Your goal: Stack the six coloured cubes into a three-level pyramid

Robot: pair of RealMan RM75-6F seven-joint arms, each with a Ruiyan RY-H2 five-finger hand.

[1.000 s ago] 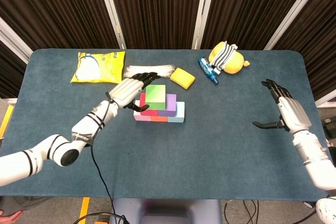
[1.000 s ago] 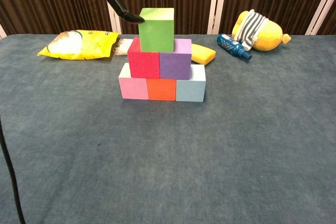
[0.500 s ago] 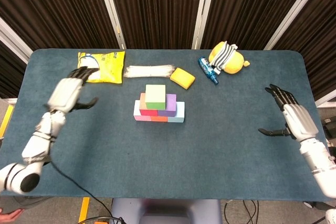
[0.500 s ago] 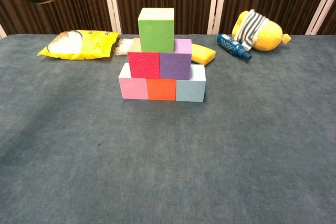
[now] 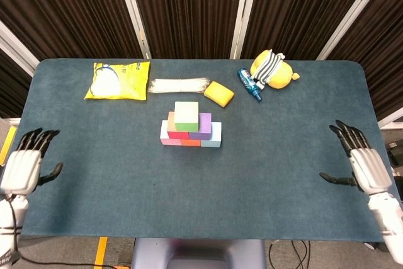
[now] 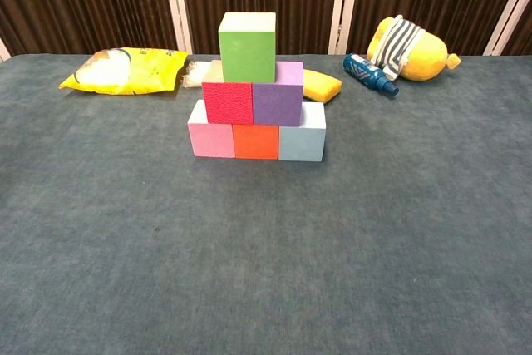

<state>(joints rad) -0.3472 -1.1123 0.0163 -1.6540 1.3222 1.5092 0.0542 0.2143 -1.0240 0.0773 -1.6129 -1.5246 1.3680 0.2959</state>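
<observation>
Along the far side of the blue table (image 5: 264, 174): yellow snack bag (image 5: 118, 80), white cord bundle (image 5: 179, 84), yellow sponge (image 5: 218, 93), blue bottle (image 5: 248, 83) touching striped yellow plush toy (image 5: 273, 70).
</observation>
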